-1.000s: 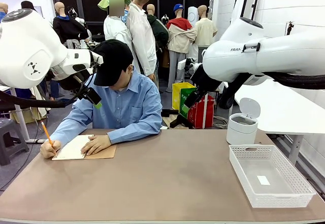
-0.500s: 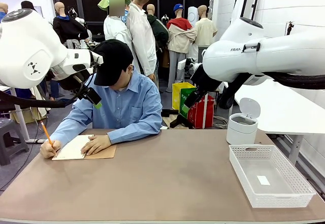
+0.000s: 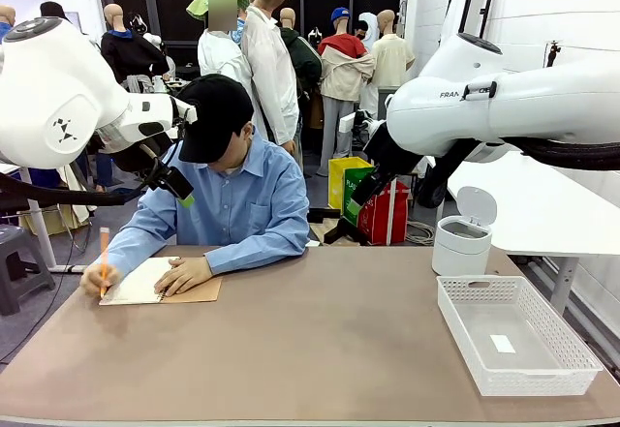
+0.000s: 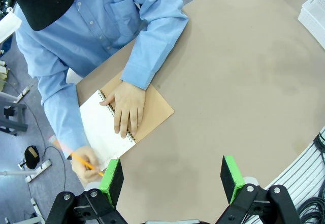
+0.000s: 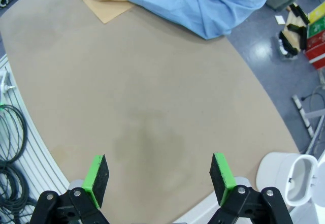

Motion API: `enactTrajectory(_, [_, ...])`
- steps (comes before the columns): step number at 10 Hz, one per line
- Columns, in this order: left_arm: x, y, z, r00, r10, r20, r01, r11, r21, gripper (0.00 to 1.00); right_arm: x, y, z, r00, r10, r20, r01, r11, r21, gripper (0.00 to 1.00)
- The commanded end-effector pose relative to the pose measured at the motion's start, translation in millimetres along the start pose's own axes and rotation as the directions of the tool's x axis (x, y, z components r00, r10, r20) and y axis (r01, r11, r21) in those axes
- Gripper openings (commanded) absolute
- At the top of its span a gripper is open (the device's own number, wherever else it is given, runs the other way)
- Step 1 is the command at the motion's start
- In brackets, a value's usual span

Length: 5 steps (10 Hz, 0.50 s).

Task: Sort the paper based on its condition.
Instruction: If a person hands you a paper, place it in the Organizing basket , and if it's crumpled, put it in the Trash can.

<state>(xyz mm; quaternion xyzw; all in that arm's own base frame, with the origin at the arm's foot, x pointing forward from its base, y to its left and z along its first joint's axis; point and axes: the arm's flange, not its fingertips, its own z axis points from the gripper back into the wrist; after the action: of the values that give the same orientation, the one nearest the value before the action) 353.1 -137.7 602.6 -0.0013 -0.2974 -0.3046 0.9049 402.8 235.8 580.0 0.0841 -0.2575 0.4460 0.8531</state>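
Observation:
The paper as loose sheets is out of view. At the far left of the table a person writes with an orange pencil on the open white page of a spiral notebook with a tan cover; the other hand lies flat on it. The left wrist view looks down on the notebook and pencil. My left gripper hangs open high above the table's left part, well clear of the notebook. My right gripper is open too, high over bare table. Both grippers, left and right, are raised near the person.
A white mesh basket stands at the right with a tiny white scrap on its floor. Behind it stands a small white bin with its lid up, also in the right wrist view. The brown tabletop is bare in the middle.
The person's writing hand has shifted slightly right and the pencil now stands upright. Neither arm has moved.

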Motion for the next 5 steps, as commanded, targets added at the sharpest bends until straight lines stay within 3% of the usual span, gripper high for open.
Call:
enactTrajectory(1, [0.0,0.6,0.9,1.000,-0.005,0.003,0.005,1.000,-0.003,1.00,0.0,0.7,-0.7,1.000,-0.005,-0.003,0.005,1.000,-0.001,1.00])
enactTrajectory(5, [0.0,0.6,0.9,1.000,-0.005,0.003,0.005,1.000,-0.003,1.00,0.0,0.7,-0.7,1.000,-0.005,-0.003,0.005,1.000,-0.001,1.00])
